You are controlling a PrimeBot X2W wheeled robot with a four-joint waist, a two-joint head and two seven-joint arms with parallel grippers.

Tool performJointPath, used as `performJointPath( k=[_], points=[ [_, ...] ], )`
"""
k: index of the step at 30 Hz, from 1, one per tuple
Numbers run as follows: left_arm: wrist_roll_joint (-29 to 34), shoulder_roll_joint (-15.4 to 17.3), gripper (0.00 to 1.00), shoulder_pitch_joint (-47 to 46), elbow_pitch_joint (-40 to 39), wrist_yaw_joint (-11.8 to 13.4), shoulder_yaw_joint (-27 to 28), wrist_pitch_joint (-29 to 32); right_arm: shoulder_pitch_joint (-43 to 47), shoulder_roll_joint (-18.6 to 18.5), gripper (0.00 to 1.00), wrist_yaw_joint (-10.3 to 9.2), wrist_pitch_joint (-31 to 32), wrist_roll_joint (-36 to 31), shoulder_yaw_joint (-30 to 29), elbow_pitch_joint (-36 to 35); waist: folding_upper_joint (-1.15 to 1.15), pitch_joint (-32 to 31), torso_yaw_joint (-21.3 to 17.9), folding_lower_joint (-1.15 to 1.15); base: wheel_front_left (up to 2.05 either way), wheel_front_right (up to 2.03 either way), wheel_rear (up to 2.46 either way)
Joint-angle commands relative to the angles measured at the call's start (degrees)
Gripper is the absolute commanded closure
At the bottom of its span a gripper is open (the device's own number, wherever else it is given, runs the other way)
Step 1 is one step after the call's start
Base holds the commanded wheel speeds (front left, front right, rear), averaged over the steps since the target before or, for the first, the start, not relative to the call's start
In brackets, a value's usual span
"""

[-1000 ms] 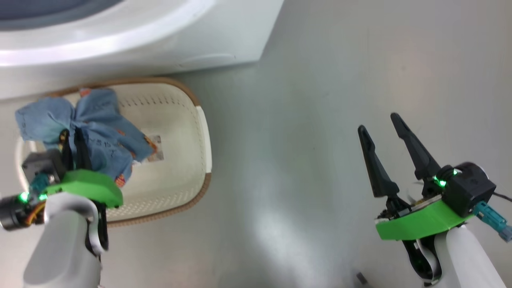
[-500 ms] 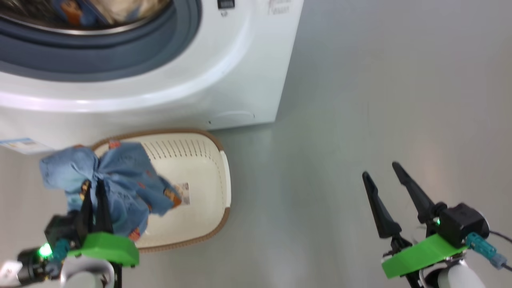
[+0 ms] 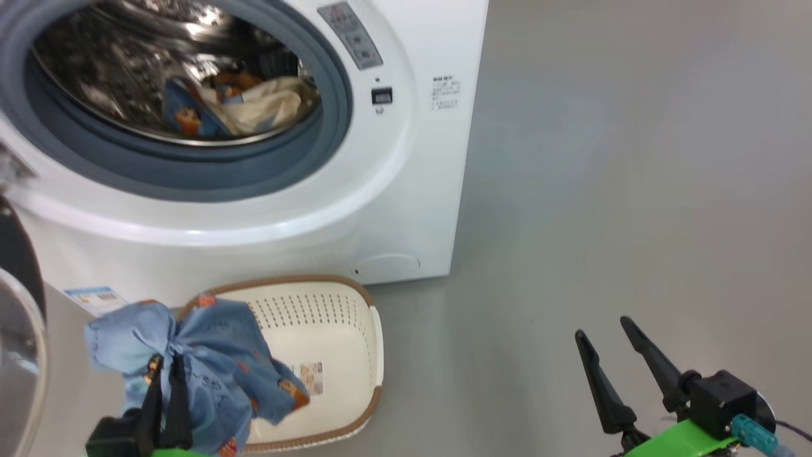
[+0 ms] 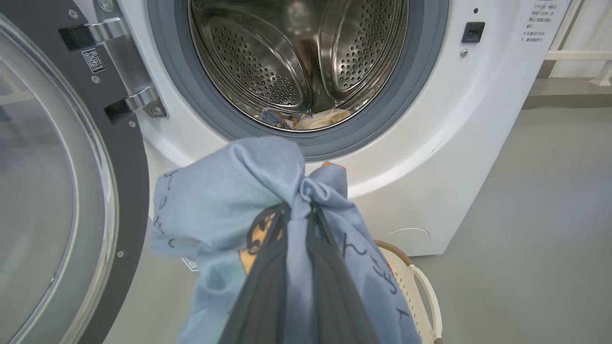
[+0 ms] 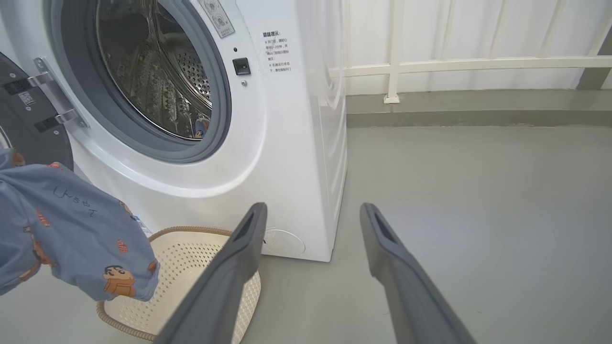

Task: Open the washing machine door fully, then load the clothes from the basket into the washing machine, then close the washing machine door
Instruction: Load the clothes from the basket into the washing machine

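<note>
Left pincer (image 4: 297, 210) of mine is gripping blue garment (image 4: 224, 191) before washing machine (image 3: 406, 190); my right pincer (image 3: 601, 327) is hanging wide, right of machine.

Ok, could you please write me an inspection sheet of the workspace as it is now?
Surface: grey floor, no spill seen.
Job's things: washing machine with door open; one garment in the drum; second garment hangs over the basket, whose visible part is bare.
Clutter: nothing seen.
Grippers: left gripper shut on the second garment; right gripper open, holding nothing.
Cables: dark cable by the teal connector at the right wrist.
Surroundings: white railing behind the machine.
</note>
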Motion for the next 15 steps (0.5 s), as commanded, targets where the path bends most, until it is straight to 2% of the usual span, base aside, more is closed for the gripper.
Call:
performJointPath(
  k=[1,15],
  points=[
    [0.4,1.43,1.0,-0.12,-2.37,0.73,1.94,-0.06,0.53,-0.39,0.0,0.09,0.23,-0.88,1.34,-1.82,0.0,-3.28,0.43,0.0,0.0,0.0,0.0],
    [0.06,2.53,1.0,5.8,-8.66,1.93,0.98,3.18,5.03,0.09,0.0,0.09,2.4,-1.75,0.5,-4.6,0.0,-8.87,0.56,0.0,0.0,0.0,0.0]
  ],
)
